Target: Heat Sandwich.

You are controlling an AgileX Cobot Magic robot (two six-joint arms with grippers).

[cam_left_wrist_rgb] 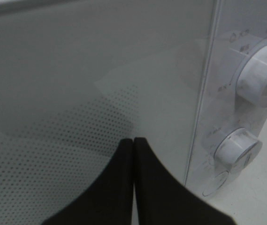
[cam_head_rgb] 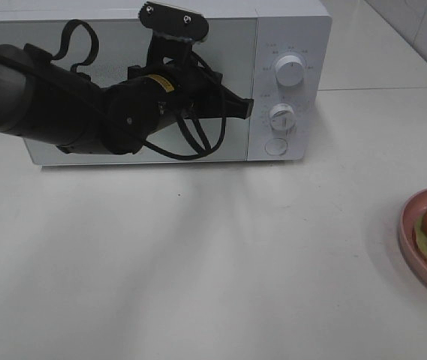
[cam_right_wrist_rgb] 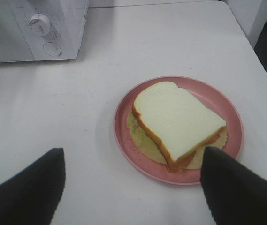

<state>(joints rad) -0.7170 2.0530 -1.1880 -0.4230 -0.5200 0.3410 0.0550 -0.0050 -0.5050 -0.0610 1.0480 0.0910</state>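
Meanwhile the white-bread sandwich [cam_right_wrist_rgb: 178,122] lies on its plate [cam_right_wrist_rgb: 133,154], right hand [cam_right_wrist_rgb: 133,187] spread, left hand [cam_left_wrist_rgb: 133,143] closed.

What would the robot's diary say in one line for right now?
left gripper: shut, at closed microwave door | right gripper: open above table | sandwich: on pink plate, not held

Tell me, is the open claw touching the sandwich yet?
Apart. The right wrist view shows the right claw open above the table, with bare table and pink plate rim between its fingers and the sandwich.
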